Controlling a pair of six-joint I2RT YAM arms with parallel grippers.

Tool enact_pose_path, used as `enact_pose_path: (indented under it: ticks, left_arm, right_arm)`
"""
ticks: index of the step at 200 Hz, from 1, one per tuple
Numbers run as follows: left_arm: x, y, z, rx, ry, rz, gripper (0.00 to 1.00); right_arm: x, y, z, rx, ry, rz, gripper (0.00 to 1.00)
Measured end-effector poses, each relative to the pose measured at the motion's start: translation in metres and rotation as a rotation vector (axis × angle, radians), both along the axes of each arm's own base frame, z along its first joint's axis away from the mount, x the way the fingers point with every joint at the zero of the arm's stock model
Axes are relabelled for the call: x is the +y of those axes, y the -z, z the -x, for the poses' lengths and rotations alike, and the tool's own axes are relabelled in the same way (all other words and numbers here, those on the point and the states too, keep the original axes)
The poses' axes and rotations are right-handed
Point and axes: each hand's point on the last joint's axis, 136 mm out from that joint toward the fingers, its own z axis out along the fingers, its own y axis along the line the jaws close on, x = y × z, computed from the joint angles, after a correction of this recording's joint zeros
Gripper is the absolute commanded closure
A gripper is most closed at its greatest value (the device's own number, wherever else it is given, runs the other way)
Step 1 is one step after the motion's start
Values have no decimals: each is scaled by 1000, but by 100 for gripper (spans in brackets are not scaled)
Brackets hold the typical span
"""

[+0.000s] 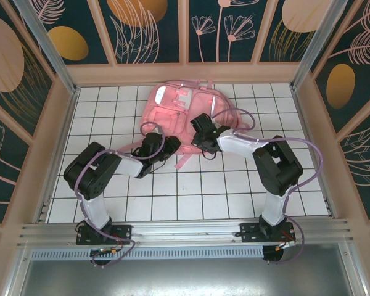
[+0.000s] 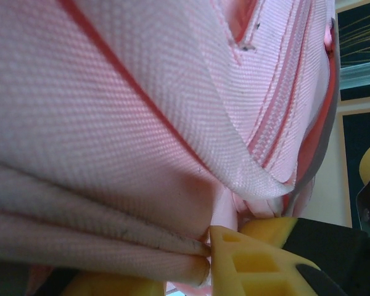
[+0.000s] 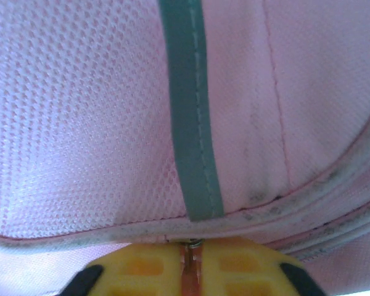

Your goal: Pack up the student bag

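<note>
A pink bag [image 1: 182, 111] lies flat on the far middle of a white gridded table [image 1: 191, 197], its pockets facing up. Two loose pink straps [image 1: 184, 159] trail from its near edge toward the arms.

Around the table stand tan-framed walls [image 1: 148, 31] with dark panels painted with leaves and orange discs. A metal rail [image 1: 185, 231] runs along the near edge, where both arm bases are bolted. Nothing else lies on the tiles.

Both arms reach forward and inward, elbows bent outward, so their wrists cover the bag's near edge. The left gripper [image 1: 153, 143] sits at the near left corner and the right gripper [image 1: 202, 131] at the near right side. Purple cables loop along each arm.

In the left wrist view, the bag [image 2: 111, 111] hangs in folds, and the left gripper [image 2: 185, 271] pinches a rolled fabric edge between its yellow fingers [image 2: 246, 265].

In the right wrist view, the right gripper [image 3: 189, 262] is nearly closed, tips pressed to the grubby piping [image 3: 111, 233] under a grey strip [image 3: 191, 123] (a small metal bit shows at the tips; whether it is gripped I cannot tell).
</note>
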Motion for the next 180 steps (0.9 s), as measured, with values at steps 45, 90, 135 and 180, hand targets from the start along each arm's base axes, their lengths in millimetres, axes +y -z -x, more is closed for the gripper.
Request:
enact_pose_path:
  ticks: [45, 90, 135, 180]
  left_arm:
    - [14, 0, -11, -3, -16, -35, 79]
    - [61, -2, -57, -35, -109, -100, 79]
    - [77, -7, -91, -54, -119, -200, 47]
    - [96, -17, -97, -23, -142, -198, 18]
  right_arm:
    - [-12, -10, 2, -32, -73, -1, 100]
    - [-42, -27, -13, -65, -288, 56, 100]
    - [-47, -37, -16, -76, -429, 41, 100]
    - [-5, -59, -6, -93, -504, -220, 100]
